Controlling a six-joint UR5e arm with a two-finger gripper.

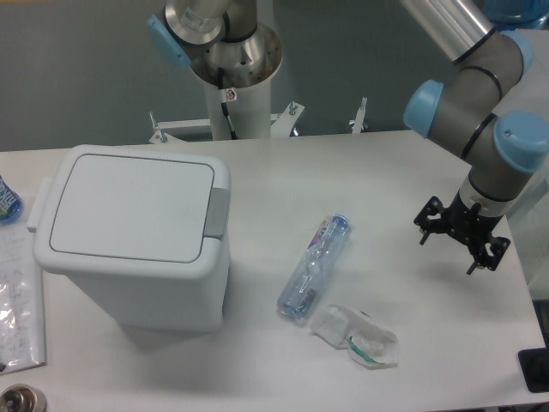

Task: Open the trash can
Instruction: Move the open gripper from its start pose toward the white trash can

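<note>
The trash can (133, 236) is a large white boxy bin standing on the left half of the table. Its flat lid (129, 206) lies closed, with a grey push tab (218, 210) on its right edge. My gripper (446, 255) hangs at the far right of the table, well away from the bin and a little above the tabletop. Its black fingers (425, 233) are spread apart, with nothing between them.
A crushed clear plastic bottle (313, 269) lies in the middle of the table. A crumpled clear wrapper (356, 336) sits just below it. Papers and a plastic bag (17, 292) lie at the left edge. The arm's base column (232, 94) stands behind the table.
</note>
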